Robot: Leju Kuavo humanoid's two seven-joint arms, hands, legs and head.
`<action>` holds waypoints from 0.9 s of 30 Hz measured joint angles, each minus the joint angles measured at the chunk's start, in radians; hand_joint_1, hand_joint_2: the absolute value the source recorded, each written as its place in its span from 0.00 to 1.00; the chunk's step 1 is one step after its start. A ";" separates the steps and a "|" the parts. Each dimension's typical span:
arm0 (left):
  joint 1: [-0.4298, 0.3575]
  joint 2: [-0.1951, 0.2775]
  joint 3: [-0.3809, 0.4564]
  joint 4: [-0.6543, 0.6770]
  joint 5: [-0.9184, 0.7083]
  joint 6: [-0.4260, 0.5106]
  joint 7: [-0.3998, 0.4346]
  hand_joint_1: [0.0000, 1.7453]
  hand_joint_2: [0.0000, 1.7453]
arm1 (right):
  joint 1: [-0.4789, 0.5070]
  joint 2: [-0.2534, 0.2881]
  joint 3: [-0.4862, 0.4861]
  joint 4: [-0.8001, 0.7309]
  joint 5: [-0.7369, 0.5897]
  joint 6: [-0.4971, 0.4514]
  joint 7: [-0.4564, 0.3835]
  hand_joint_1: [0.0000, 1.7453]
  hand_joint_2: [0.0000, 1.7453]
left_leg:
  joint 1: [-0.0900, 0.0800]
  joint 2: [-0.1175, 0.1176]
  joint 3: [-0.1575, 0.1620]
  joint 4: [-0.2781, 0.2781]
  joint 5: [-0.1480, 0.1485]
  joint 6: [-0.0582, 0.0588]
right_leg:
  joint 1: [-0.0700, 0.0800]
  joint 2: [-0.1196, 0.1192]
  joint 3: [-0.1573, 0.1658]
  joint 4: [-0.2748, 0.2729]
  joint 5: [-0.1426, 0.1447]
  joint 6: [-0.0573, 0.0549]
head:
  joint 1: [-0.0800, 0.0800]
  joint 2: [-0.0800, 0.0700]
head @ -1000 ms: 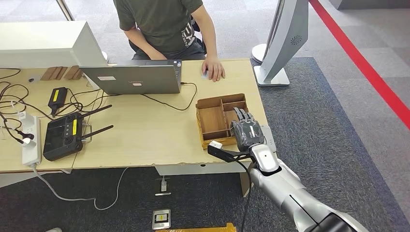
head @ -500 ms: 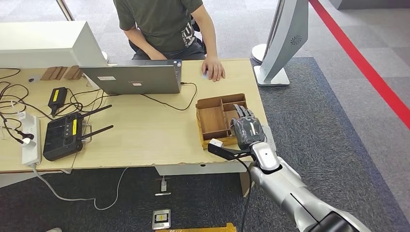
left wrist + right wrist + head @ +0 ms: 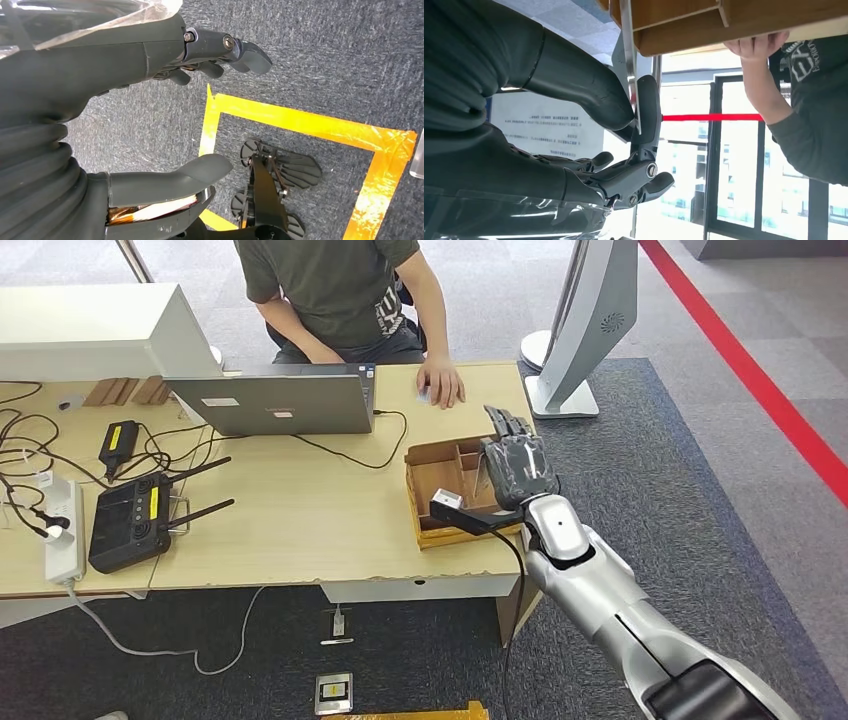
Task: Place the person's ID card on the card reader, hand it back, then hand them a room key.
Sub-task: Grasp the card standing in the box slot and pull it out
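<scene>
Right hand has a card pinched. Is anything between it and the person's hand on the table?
Nothing visible does. The right hand pinches the card above the wooden tray, whose walls lie below it. Between the tray and the person's hand the head view shows bare tabletop; the laptop cable runs off to the side.

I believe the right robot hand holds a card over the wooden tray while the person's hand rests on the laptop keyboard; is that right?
Not quite: the head view shows the person's hand resting on the desk beside the laptop, not its keyboard. The right robot hand does hold a card over the wooden tray.
</scene>
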 joint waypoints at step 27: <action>-0.005 0.000 -0.027 0.000 -0.039 -0.019 -0.009 0.00 1.00 | -0.300 0.093 0.077 0.073 0.073 0.058 -0.064 1.00 1.00 | 0.000 0.000 -0.001 0.000 0.001 -0.001 | 0.001 0.000 -0.001 0.001 0.001 0.000 | 0.000 0.000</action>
